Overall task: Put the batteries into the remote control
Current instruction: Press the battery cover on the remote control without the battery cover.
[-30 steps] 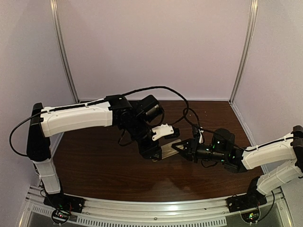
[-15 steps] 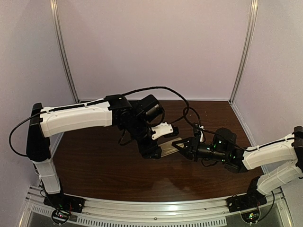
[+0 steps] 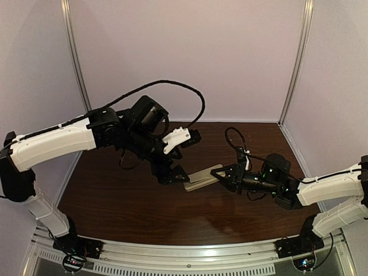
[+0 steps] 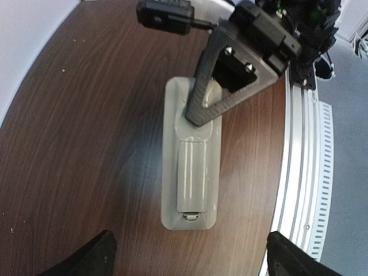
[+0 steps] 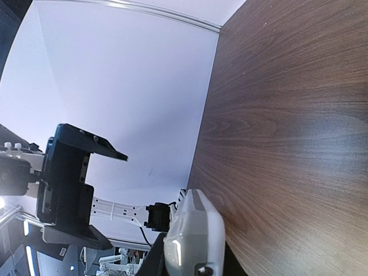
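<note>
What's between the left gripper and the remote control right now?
Nothing visible. The open left gripper faces the back of the remote control with nothing between them; the right gripper clamps only its far end.

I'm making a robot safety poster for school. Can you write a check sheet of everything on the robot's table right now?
Surface: brown wooden table.
Job's things: remote control is back side up and its cover panel looks closed. Batteries: nothing seen.
Clutter: nothing seen.
Grippers: left tool is open above the remote, not touching it. Right tool is shut on one end of the remote.
Cables: black cable arcs over the left arm. Second cable loops by the right wrist.
Surroundings: pale walls, and a metal rail at the near edge.
</note>
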`<act>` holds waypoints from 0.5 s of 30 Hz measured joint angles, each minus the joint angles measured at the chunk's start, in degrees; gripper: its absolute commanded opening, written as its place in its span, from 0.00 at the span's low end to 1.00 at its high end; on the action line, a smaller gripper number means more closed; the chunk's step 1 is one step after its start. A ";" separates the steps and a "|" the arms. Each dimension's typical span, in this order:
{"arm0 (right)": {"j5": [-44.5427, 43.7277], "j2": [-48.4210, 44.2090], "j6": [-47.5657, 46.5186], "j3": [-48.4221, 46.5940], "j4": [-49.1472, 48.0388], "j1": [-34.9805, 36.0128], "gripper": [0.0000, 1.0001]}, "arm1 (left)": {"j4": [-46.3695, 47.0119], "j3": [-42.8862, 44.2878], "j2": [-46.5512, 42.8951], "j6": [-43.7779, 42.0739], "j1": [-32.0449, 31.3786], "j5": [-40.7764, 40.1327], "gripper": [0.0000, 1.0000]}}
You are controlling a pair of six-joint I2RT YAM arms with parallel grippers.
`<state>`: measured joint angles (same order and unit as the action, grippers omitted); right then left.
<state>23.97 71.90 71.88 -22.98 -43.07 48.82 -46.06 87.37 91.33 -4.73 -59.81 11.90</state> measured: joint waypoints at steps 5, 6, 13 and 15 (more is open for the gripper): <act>1.73 -0.07 -1.03 -0.02 0.02 -0.07 0.00 | 7.85 -8.07 -8.07 3.76 3.96 2.60 0.97; 2.14 -0.13 -1.22 -0.02 0.04 -0.07 0.00 | 9.29 -9.57 -9.49 4.70 4.72 2.99 0.97; 5.01 -0.85 -2.80 -1.95 0.39 -0.07 0.00 | 16.55 -15.76 -13.16 11.58 7.93 7.30 0.92; 5.88 -0.94 -3.17 -2.58 0.35 -0.07 0.00 | 18.08 -16.63 -12.66 13.42 7.96 9.42 0.85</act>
<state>29.85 70.96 68.71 -25.56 -42.72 48.75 -27.99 70.74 78.67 8.69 -51.86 21.32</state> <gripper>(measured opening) 0.202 0.926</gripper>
